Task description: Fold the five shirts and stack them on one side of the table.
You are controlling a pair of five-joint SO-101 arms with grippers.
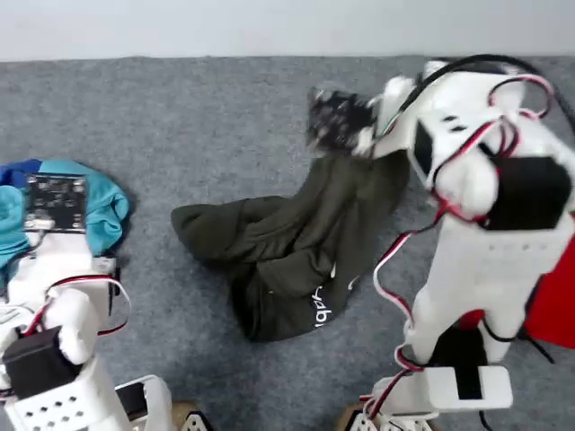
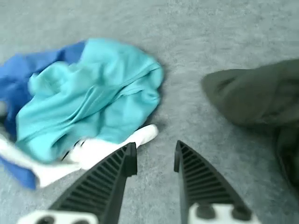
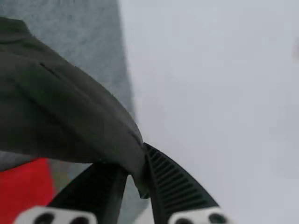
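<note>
A dark olive shirt (image 1: 296, 256) lies crumpled at the table's middle, one end lifted up toward the back right. My right gripper (image 3: 138, 175) is shut on that raised edge of the dark olive shirt (image 3: 56, 121), held above the table. A teal shirt (image 2: 98, 93) sits bunched on top of a blue shirt (image 2: 28, 79) and a white one (image 2: 100, 151) at the left side. My left gripper (image 2: 154, 156) hovers open just beside this pile, its fingers holding nothing. The left arm (image 1: 54, 296) stands at the front left.
A red shirt (image 1: 552, 310) lies at the right edge, partly behind the right arm (image 1: 485, 224). Grey cloth covers the table (image 1: 180, 126). A white wall (image 1: 269, 27) runs along the back edge.
</note>
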